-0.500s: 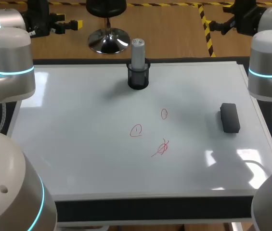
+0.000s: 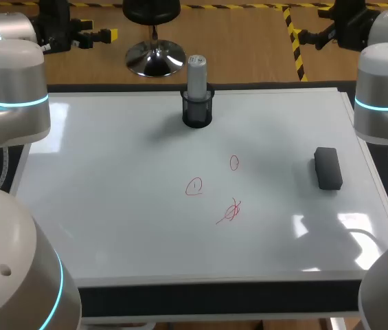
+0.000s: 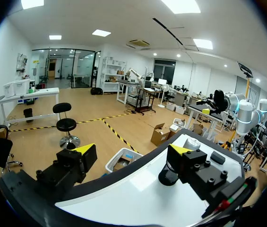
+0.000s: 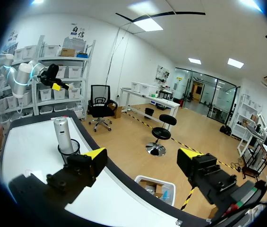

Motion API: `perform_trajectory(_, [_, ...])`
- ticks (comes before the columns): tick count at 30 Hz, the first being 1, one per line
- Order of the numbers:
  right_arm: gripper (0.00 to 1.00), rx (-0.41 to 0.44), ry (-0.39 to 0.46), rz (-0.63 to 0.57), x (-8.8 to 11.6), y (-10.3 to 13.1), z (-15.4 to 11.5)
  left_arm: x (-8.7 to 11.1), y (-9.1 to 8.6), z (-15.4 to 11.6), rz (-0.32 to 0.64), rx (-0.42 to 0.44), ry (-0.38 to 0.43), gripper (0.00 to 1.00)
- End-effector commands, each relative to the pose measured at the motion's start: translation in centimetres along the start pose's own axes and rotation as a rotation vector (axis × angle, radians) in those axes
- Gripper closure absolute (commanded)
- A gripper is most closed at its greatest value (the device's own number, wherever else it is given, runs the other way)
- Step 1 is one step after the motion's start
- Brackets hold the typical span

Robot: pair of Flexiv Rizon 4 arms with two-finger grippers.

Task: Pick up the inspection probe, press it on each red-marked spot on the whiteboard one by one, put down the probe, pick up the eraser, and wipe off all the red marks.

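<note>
Surface: a whiteboard (image 2: 111,206) is laid flat across it. Inspection probe (image 2: 196,72): grey, stood upright in a black holder (image 2: 197,113) at the middle of the far edge. Eraser (image 2: 327,168): dark, laid flat near the right edge, well apart from the holder. Red marks (image 2: 194,186): three are grouped near the centre. Left gripper (image 3: 132,150) and right gripper (image 4: 142,153): both are spread wide with nothing held, positioned beyond the far edge.

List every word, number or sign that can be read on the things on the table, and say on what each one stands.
No readable text.
Whiteboard: only red marks, a ring, an oval and a scribble; not letters.
Inspection probe, holder, eraser: no print shows.
</note>
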State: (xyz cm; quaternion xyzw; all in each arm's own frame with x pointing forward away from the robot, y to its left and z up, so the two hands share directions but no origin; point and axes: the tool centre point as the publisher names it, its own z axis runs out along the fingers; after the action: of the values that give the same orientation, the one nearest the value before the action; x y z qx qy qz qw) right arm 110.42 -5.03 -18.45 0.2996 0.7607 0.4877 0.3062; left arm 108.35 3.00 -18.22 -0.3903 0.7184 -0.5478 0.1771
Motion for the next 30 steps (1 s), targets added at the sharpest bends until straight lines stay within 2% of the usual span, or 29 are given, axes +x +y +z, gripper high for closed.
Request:
perform_trajectory(1, [0.0, 0.0, 0.0, 0.0, 0.0, 0.0, 0.0, 0.0, 0.0, 0.0, 0.0, 0.0, 0.0, 0.0])
perform_trajectory(17, [0.0, 0.0, 0.0, 0.0, 0.0, 0.0, 0.0, 0.1, 0.0, -0.1, 0.003, 0.001, 0.003, 0.0])
perform_trajectory(30, [0.0, 0.0, 0.0, 0.0, 0.0, 0.0, 0.0, 1.3, 0.4, -0.7, 0.054, 0.024, 0.102, 0.0])
